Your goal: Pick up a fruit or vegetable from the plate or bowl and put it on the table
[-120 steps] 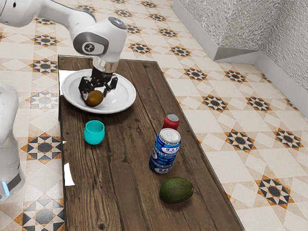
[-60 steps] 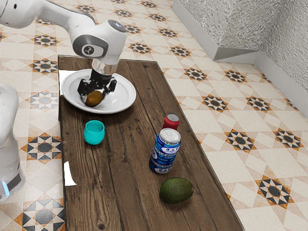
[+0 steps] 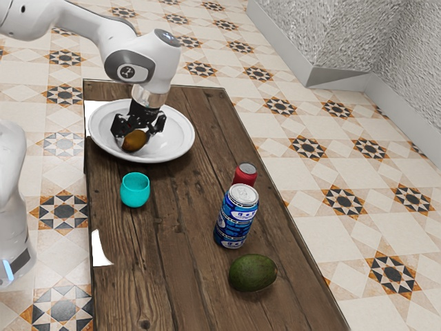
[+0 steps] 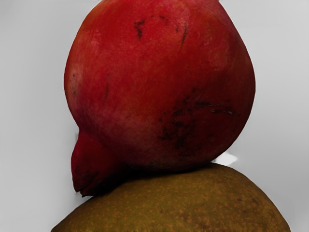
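Note:
My gripper is low over the white plate, open, with its fingers spread around the brown fruit. A gap shows between this fruit and the finger on the exterior view's right. In the wrist view the brown fruit, speckled and rounded, lies just under the hand. A red pomegranate with a short crown lies against it on the plate's pale surface. How near the fingertips are to the pomegranate is hidden.
On the wooden table stand a turquoise cup near the plate, a blue can and a red can behind it. A green avocado lies beyond the blue can, toward the exterior view's lower edge.
My hand has shifted slightly toward the exterior view's left. The brown fruit has tilted a little between the fingers, still at the plate. The cup, cans and avocado have not moved.

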{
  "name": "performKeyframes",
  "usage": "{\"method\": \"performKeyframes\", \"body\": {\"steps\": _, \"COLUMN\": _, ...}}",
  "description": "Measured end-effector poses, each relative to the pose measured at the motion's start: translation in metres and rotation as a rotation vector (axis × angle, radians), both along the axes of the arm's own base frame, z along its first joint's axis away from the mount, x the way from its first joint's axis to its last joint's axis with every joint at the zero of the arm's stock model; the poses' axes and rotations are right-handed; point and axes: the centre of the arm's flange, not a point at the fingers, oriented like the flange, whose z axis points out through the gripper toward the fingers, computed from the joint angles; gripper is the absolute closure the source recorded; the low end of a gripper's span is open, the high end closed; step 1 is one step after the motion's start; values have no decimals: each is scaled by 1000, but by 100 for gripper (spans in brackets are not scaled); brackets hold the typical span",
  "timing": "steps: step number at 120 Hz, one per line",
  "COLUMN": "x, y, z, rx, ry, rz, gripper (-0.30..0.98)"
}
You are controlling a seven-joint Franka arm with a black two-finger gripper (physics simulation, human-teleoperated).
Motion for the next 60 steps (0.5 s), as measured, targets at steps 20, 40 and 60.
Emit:
{"method": "performKeyframes", "body": {"steps": 20, "x": 1, "y": -3, "z": 0, "rx": 0, "ry": 1, "rz": -11, "gripper": 13}}
{"method": "performKeyframes", "body": {"steps": 40, "x": 11, "y": -18, "z": 49, "rx": 18, "ry": -68, "rz": -77, "gripper": 30}}
{"method": "performKeyframes", "body": {"steps": 60, "x": 39, "y": -99, "z": 212, "rx": 11, "ry": -324, "rz": -336, "gripper": 32}}
